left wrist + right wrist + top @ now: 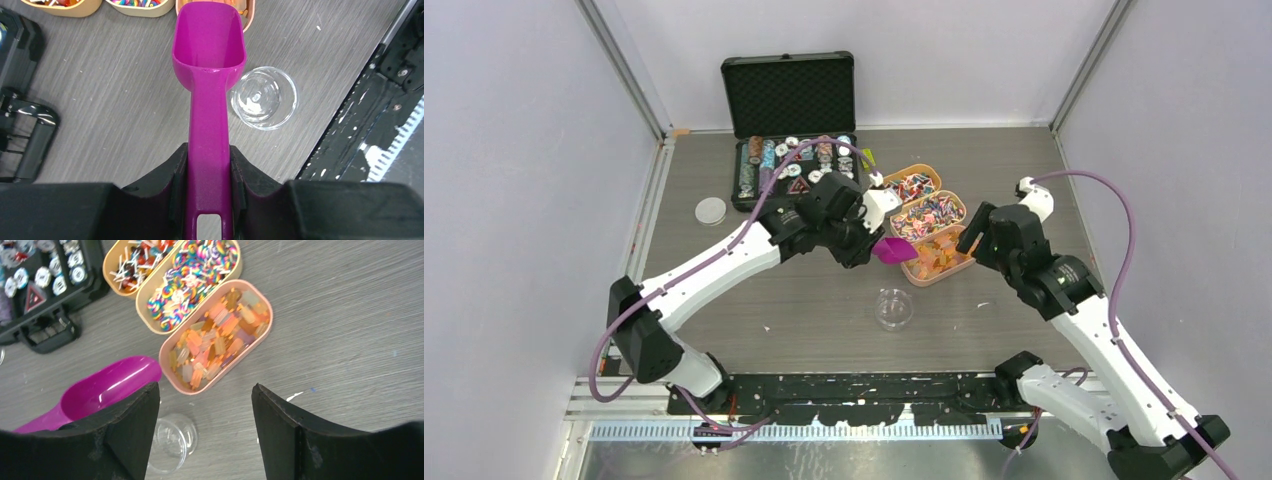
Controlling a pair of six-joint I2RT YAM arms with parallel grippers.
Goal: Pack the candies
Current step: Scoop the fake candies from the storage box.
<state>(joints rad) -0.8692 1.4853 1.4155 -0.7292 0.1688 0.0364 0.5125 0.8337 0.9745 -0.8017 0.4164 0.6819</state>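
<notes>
The candies lie in three oval trays: orange and pink ones [220, 337] in the nearest pink tray [167, 365], rainbow ones [190, 280] in the middle tray, red and white ones [135, 262] in the far tray. My left gripper [209, 180] is shut on the handle of a magenta scoop [209, 45]. The scoop's bowl is empty, and its tip sits at the pink tray's near end [941, 258]. A small clear cup [893, 308] stands empty just below the scoop. My right gripper [205, 395] hangs open beside the pink tray, holding nothing.
A black case of poker chips [789, 165] lies open at the back left of the trays. A clear round lid [711, 210] rests on the table to the case's left. Grey walls close in the table on both sides.
</notes>
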